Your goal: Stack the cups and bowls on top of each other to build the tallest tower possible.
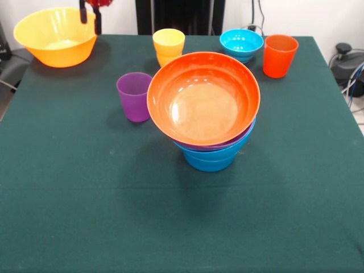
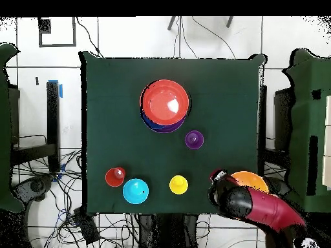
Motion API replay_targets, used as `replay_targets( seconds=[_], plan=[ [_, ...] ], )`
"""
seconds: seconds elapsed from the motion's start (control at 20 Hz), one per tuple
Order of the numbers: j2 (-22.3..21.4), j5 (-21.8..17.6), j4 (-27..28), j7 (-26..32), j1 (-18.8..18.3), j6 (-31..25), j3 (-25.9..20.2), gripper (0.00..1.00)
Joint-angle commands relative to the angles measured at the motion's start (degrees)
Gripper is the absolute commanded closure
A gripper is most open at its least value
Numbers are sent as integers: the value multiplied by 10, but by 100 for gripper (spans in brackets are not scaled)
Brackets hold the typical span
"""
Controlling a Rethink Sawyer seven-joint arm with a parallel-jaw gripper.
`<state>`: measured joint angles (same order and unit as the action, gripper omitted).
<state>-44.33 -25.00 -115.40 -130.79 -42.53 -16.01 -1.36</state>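
The tower stands mid-table: a wide orange bowl [image 1: 203, 98] [image 2: 165, 102] tilts on top, over a purple bowl [image 1: 230, 142] and blue bowls [image 1: 210, 160]. Beside it stands the purple cup [image 1: 134, 95] [image 2: 194, 139]. Along the robot's side are the yellow cup [image 1: 168, 45] [image 2: 178, 185], the small cyan bowl [image 1: 242, 44] [image 2: 136, 191] and the orange cup [image 1: 280, 55] [image 2: 115, 176]. The large yellow bowl [image 1: 55, 37] [image 2: 255, 180] sits in the corner, partly hidden by the arm in the overhead view. My gripper [image 1: 90, 27] [image 2: 218, 175] hangs open at that bowl's rim, its fingers apart on either side of it.
The green cloth table [image 1: 85, 216] ends right behind the yellow bowl and the cups. Cables and chairs lie on the floor around the table [image 2: 58, 187].
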Motion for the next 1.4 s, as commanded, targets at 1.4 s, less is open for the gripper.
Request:
replay_targets(
  seconds=[1.4],
  plan=[
    [137,-173,-3,-9,-7,165,2,0]
  ],
)
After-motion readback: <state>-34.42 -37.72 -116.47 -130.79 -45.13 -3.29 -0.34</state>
